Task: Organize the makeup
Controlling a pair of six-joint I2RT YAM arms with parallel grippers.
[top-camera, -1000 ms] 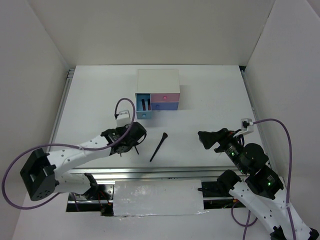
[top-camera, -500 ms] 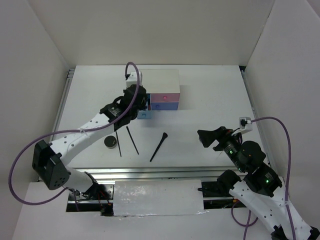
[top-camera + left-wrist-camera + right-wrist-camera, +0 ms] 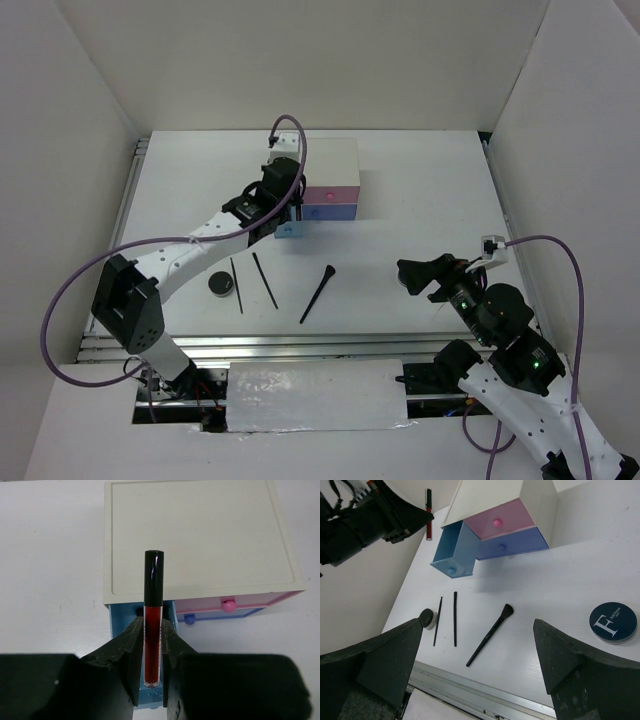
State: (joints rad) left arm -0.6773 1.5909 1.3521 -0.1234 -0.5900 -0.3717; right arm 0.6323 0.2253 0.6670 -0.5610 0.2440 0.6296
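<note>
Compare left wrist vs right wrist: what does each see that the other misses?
Left wrist only: the clamp up close, the left gripper shut on the red tube.
Right wrist only: two pencils, the brush, a small compact and a larger compact, all lying on the table.
Both: the tube, the drawer box, its open blue drawer and shut pink drawer.

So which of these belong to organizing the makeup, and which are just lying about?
Makeup: red tube held in the left gripper, two pencils, brush, small black compact, larger lettered compact.
Other: drawer box, purple cables.
</note>
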